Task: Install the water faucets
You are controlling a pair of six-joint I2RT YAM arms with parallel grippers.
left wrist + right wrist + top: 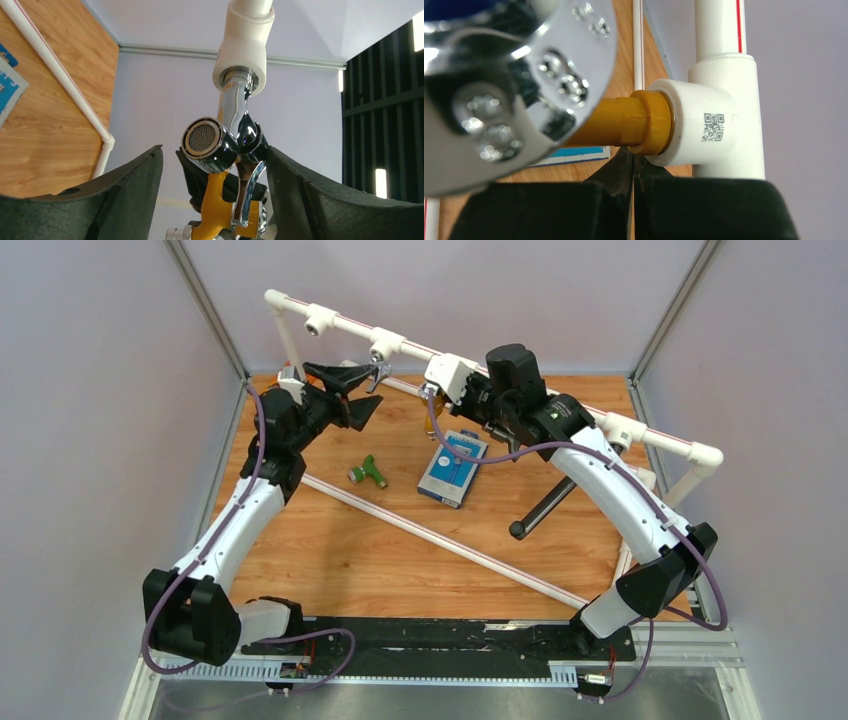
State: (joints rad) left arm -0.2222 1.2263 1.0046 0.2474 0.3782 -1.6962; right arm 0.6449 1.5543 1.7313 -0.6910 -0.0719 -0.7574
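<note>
**Control:** Jaws first, please.

**Me:** The left jaws stand wide, one either side of the chrome faucet. There is a gap on the left side, so I'm gripping nothing there. The right jaws are pressed flat together and empty, tucked just under the collar of the yellow faucet.

**Control:** Why are they parked like that?

**Me:** My reading is that the left pair straddles the chrome body because that's the part I'd close on to turn it. Its neck already sits in a tee socket, at about eleven o'clock on the far rail of the pipe frame. The closed right pair looks more like a prop under the yellow one, at twelve o'clock on the rail. That neck enters the coded tee. I can't tell how far either thread is in.

**Control:** And the other one?

**Me:** The green faucet lies loose on its side on the desk. It's at nine o'clock from the blue-and-white box, well apart from both arms. I'd say it's not yet installed.

**Control:** Describe them.

**Me:** The chrome one is mirror-bright, and its round mesh outlet faces my left wrist camera. The green one is small, with a paler threaded end.
</note>
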